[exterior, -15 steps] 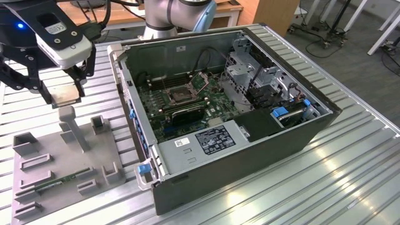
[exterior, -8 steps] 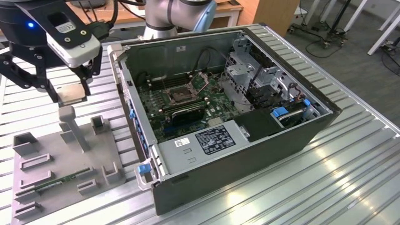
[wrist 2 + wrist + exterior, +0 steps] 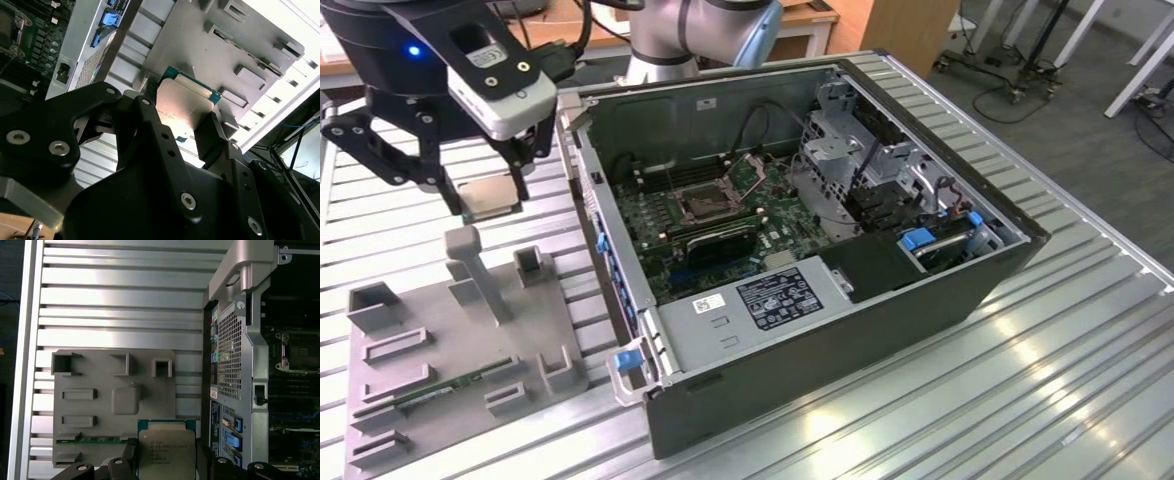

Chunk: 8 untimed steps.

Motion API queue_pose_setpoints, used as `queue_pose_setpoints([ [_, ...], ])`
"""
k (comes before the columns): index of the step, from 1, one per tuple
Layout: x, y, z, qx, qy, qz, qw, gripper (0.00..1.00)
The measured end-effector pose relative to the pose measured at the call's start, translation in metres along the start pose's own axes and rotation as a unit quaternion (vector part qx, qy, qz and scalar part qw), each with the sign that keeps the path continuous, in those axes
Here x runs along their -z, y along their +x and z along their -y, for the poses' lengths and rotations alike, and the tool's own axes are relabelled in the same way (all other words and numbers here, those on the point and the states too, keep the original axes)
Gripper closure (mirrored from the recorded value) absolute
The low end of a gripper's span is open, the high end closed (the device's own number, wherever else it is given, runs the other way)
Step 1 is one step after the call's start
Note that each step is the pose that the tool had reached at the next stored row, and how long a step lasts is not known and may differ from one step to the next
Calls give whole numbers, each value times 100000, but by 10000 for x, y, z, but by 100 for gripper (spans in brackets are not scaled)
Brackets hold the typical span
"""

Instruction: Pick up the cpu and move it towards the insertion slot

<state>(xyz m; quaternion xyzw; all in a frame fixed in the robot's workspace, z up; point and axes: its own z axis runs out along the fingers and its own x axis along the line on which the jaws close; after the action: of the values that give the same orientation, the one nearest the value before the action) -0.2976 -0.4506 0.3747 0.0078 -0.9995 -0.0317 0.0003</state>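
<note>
The cpu (image 3: pixel 491 197), a flat silver square with a pale rim, hangs in the air over the far end of the grey fixture plate (image 3: pixel 447 335), at the exterior view's left. My gripper (image 3: pixel 486 200) is shut on the cpu, one black finger on each side. Both wrist views show the cpu (image 3: pixel 182 107) (image 3: pixel 166 452) clamped between the fingers (image 3: pixel 210 135) (image 3: pixel 202 462). The insertion slot (image 3: pixel 707 203), a dark square socket in a silver frame, lies on the green motherboard inside the open computer case, to the exterior view's right of the gripper. It also appears in the first wrist view, insertion slot (image 3: pixel 299 352).
The open computer case (image 3: pixel 854 330) has a raised side wall (image 3: pixel 607 230) between the gripper and the motherboard. The fixture plate carries upright grey posts (image 3: pixel 474 275) and a green memory stick (image 3: pixel 447 388). The slatted metal table (image 3: pixel 1041 380) extends around everything.
</note>
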Motion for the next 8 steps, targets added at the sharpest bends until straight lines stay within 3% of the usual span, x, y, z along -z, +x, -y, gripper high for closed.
queue_pose_setpoints([
  [8,0,-142,2,3,3,-2,100000,46],
])
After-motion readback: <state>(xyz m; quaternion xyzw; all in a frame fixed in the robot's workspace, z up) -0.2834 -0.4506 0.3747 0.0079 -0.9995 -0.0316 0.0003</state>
